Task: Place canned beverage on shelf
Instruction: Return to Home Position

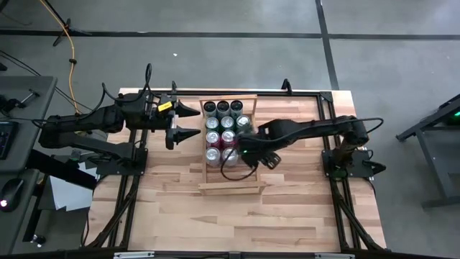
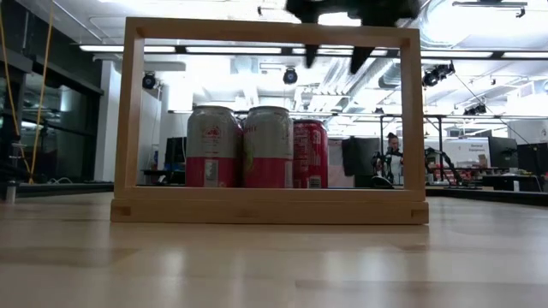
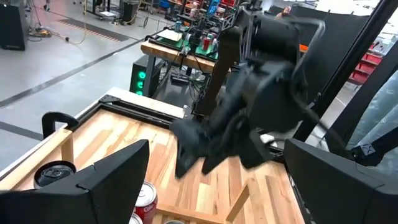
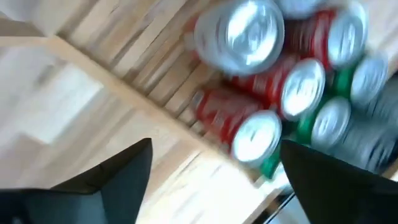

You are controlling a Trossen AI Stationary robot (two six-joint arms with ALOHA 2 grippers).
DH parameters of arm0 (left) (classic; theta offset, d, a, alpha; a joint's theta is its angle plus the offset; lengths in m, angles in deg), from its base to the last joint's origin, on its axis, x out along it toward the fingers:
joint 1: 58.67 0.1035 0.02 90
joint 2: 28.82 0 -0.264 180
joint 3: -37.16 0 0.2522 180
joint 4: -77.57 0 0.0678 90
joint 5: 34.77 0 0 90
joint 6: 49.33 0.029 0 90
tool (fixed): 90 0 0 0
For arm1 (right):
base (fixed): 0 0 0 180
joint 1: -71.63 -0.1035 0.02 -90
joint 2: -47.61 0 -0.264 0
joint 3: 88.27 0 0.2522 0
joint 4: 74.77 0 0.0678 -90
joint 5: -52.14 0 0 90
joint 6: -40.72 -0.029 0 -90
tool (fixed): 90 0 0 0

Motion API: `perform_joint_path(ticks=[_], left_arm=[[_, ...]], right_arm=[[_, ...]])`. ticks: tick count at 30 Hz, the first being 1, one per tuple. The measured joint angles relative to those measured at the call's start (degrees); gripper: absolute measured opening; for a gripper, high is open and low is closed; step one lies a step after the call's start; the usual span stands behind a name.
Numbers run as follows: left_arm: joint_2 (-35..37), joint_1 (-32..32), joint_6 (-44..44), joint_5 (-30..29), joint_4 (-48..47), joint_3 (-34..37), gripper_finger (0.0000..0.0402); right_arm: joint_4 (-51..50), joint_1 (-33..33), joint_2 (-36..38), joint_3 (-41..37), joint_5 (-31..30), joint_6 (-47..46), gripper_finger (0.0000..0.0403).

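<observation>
The shelf point(image 1: 230, 188) is a light-wood rack lying in the middle of the table, and in the low view it shows end-on as a frame point(image 2: 270, 205). Several cans point(image 1: 221, 122) stand upright in it in rows, with silver tops and red, green or dark sides point(image 4: 258, 137) point(image 2: 268, 145). My right gripper point(image 1: 248, 147) hangs above the shelf's right side, pointing steeply down, open, with nothing between its fingers point(image 4: 216, 146) point(image 2: 334, 58). My left gripper point(image 1: 199, 122) waits open and level just left of the shelf point(image 3: 217, 146).
Black frame rails point(image 1: 327, 137) run along the table's left, right and far sides. Bare wood tabletop point(image 1: 273, 216) stretches from the shelf to the near edge. In the room beyond the table a person point(image 2: 394, 150) shows in the low view.
</observation>
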Motion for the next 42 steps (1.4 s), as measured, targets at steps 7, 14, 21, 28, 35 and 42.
perform_joint_path(ticks=[7, 14, 21, 28, 35, 42], left_arm=[[0.0, 0.8, 4.4, -1.6, 0.1, 0.0, 0.0362], [0.0, 0.8, 5.5, -7.6, 1.1, 0.0, 0.0362], [0.1, -1.4, 5.5, -7.3, 4.5, 1.4, 0.0335], [1.5, -4.3, 5.4, -7.3, 23.5, 13.2, 0.0245], [4.5, -4.0, 2.6, -7.4, 40.9, 25.0, 0.0081], [13.1, -4.0, -0.3, -7.3, 42.6, 33.6, 0.0014]], right_arm=[[-9.4, 0.6, 6.3, 0.0, 0.7, -21.4, 0.0265], [-13.3, 2.2, 14.9, -0.1, 4.3, -35.6, 0.0114], [-8.9, 2.2, 33.6, -14.4, 3.7, -51.7, 0.0016], [7.3, -2.0, 56.6, -39.6, 2.9, -73.5, 0.0003], [26.0, -4.1, 66.2, -50.8, 0.5, -79.6, 0.0001], [35.1, -4.0, 65.4, -51.8, -3.1, -75.7, 0.0]])
